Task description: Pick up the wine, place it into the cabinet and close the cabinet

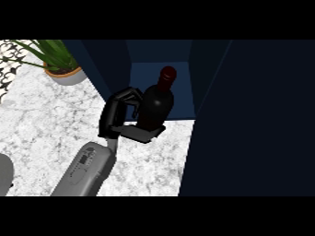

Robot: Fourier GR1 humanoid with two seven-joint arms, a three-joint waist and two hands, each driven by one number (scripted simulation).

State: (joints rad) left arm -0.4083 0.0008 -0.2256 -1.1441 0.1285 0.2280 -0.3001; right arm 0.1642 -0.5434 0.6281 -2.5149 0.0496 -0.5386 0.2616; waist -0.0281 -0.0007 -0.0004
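My hand [121, 120] curls its fingers [128, 94] round the wine [154, 103], cabinet [161, 69] at twelve o'clock.

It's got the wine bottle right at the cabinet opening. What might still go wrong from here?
The wine bottle is held low by the hand, with its tall neck above, so it may tip when set down. It sits just at the front of the cabinet opening; left there, it might block the closing door. The opening looks narrow, so the hand may bump its sides while withdrawing.
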